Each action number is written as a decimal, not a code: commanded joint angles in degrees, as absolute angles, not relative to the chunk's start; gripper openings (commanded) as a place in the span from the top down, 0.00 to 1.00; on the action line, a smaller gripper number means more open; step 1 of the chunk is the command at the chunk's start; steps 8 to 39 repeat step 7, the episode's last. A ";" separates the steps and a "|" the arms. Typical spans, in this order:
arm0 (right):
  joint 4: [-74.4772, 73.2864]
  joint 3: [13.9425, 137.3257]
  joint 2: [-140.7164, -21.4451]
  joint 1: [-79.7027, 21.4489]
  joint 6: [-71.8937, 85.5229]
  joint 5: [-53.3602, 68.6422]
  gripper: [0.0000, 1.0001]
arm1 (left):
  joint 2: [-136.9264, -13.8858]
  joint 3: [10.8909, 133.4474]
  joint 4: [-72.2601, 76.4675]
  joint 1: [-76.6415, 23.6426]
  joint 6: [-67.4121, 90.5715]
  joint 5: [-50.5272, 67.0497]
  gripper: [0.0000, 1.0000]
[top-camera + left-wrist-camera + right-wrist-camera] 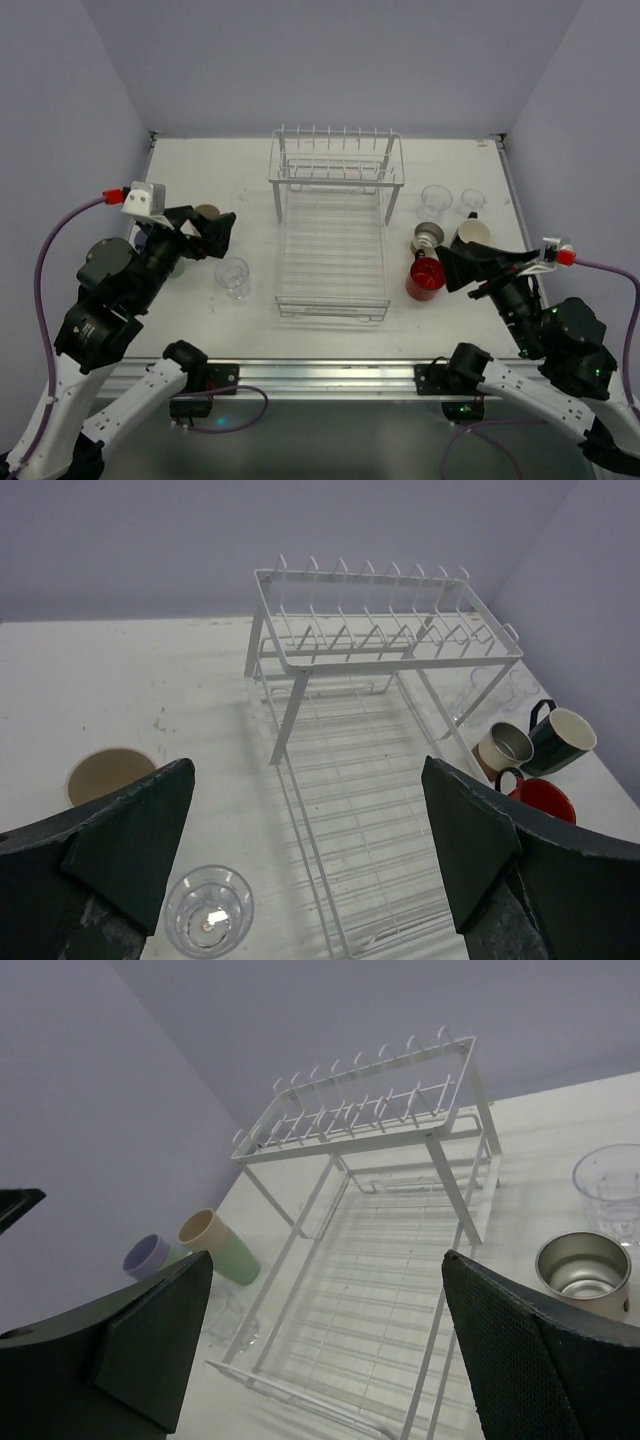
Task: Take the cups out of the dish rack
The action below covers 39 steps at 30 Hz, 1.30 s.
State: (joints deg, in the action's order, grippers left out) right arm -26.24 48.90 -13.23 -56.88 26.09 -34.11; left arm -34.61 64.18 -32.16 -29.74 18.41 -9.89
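The white wire dish rack (pixel 331 243) stands mid-table with no cup on its wires (pixel 370 730) (pixel 400 1260). My left gripper (pixel 212 238) (pixel 307 785) hangs open left of the rack, nothing between its fingers. Just below it a clear cup (pixel 233 277) (pixel 208 910) stands on the table, apart from the fingers. A tan cup (pixel 207 212) (pixel 108 773) sits beside it. My right gripper (pixel 468 266) (pixel 328 1260) is open and empty right of the rack, next to a red cup (pixel 425 279) (pixel 540 798).
Right of the rack stand a steel cup (pixel 428 238) (pixel 583 1270), a dark mug (pixel 473 232) (pixel 562 735) and two clear cups (pixel 436 198) (pixel 610 1175). On the left, a tan-rimmed green cup (pixel 215 1247) and a lavender cup (pixel 148 1255).
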 commanded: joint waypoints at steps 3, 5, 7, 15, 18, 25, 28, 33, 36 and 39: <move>-28.39 52.12 -11.69 -57.83 24.35 -39.64 0.01 | -29.63 60.39 -26.20 -30.06 16.79 -7.74 0.00; -28.30 52.03 -13.52 -57.74 24.43 -39.73 0.01 | -29.18 59.15 -26.10 -30.06 16.70 -8.26 0.00; -28.30 52.12 -14.76 -57.74 24.52 -39.64 0.01 | -29.27 58.28 -26.10 -30.06 17.05 -8.96 0.00; -28.30 52.12 -14.76 -57.74 24.52 -39.64 0.01 | -29.27 58.28 -26.10 -30.06 17.05 -8.96 0.00; -28.30 52.12 -14.76 -57.74 24.52 -39.64 0.01 | -29.27 58.28 -26.10 -30.06 17.05 -8.96 0.00; -28.30 52.12 -14.76 -57.74 24.52 -39.64 0.01 | -29.27 58.28 -26.10 -30.06 17.05 -8.96 0.00; -28.30 52.12 -14.76 -57.74 24.52 -39.64 0.01 | -29.27 58.28 -26.10 -30.06 17.05 -8.96 0.00; -28.30 52.12 -14.76 -57.74 24.52 -39.64 0.01 | -29.27 58.28 -26.10 -30.06 17.05 -8.96 0.00; -28.30 52.12 -14.76 -57.74 24.52 -39.64 0.01 | -29.27 58.28 -26.10 -30.06 17.05 -8.96 0.00; -28.30 52.12 -14.76 -57.74 24.52 -39.64 0.01 | -29.27 58.28 -26.10 -30.06 17.05 -8.96 0.00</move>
